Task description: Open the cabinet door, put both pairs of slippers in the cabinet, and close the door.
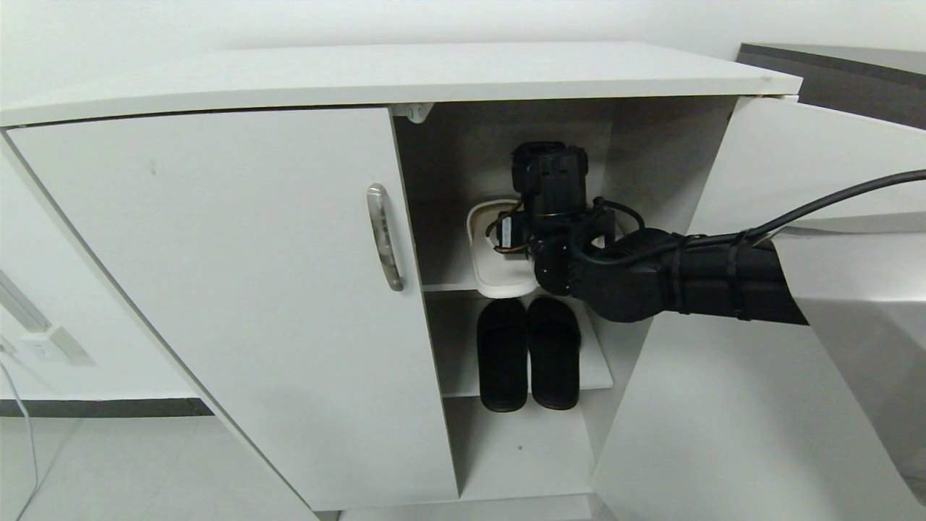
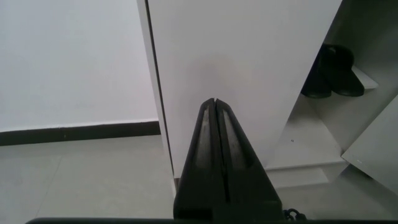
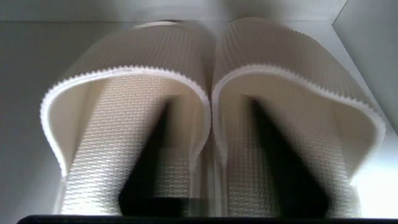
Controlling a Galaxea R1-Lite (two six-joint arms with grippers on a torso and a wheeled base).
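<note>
Far left, left gripper, its two fingers pressed flat together, low before the cabinet. Next, shut door with one handle. Inside, two shelves. On upper shelf, two white slippers, side by side and touching. On lower shelf, two black slippers, overhanging its front edge. Right gripper at the white pair, parted, one finger under each strap. Far right, open door.
</note>
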